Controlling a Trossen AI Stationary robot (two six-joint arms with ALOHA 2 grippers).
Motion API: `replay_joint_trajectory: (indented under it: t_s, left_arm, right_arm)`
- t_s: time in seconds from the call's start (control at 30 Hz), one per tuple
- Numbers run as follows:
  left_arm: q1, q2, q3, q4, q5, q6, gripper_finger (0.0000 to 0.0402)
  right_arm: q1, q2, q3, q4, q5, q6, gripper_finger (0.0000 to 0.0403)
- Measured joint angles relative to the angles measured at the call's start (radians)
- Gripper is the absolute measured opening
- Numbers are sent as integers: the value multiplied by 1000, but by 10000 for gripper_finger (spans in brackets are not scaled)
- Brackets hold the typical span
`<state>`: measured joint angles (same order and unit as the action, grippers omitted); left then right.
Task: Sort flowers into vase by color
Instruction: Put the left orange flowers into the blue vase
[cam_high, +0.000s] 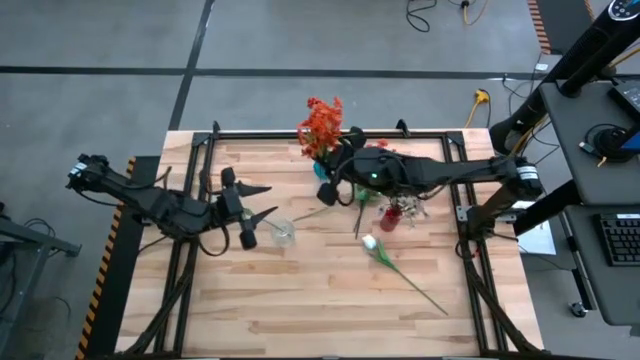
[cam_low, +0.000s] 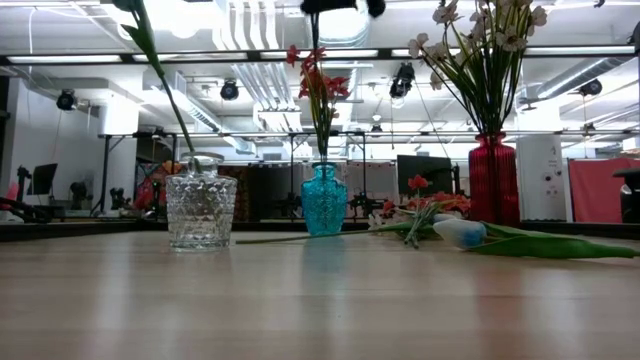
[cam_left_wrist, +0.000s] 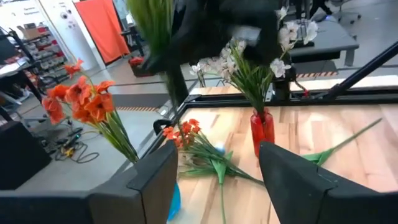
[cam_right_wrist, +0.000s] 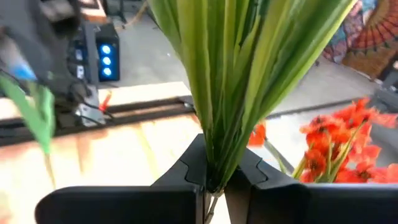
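Observation:
My right gripper (cam_high: 335, 190) hangs high over the table's far middle, shut on a green-leaved flower spray (cam_right_wrist: 236, 68); its orange-red blossoms show above the gripper. My left gripper (cam_high: 262, 200) stands open to the left of it, fingers (cam_left_wrist: 155, 180) holding nothing. Orange-red flowers (cam_high: 322, 125) stand in a teal vase (cam_low: 324, 200). Pale blossoms (cam_low: 485, 40) stand in a red vase (cam_low: 495, 180). A green stem (cam_low: 155, 60) rises leaning left out of a clear vase (cam_low: 201, 210). A white tulip (cam_high: 370, 242) and an orange spray (cam_left_wrist: 186, 132) lie on the table. My right gripper pinches the spray where its green leaves gather into a narrow bundle (cam_right_wrist: 214, 165), between its two fingers. The fingers come nearly level from the table's right. The leaves fan out beyond the fingertips, and the spray is lifted clear of the table.
Black frame rails (cam_high: 300, 135) run along the table's far edge and sides. The tulip's long stem (cam_high: 420, 290) reaches toward the near right. Bare wood (cam_high: 300, 310) lies at the near side.

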<state>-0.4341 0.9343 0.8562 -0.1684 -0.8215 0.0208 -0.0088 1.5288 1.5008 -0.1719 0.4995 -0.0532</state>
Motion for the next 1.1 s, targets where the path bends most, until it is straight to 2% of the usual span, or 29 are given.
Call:
replay_joint_trajectory:
  t_s: [0.2,0.5,1.1]
  left_arm:
    - [-38,-31,-1,-34,1,-25,208]
    - [-58,-33,-1,-25,1,-3,208]
    - [-57,-19,-2,-11,-8,21,208]
  right_arm:
    - [-77,19,-83,162,-2,-23,19]
    - [-131,19,-236,348,-2,-59,19]
    - [-196,37,-238,372,-2,-60,19]
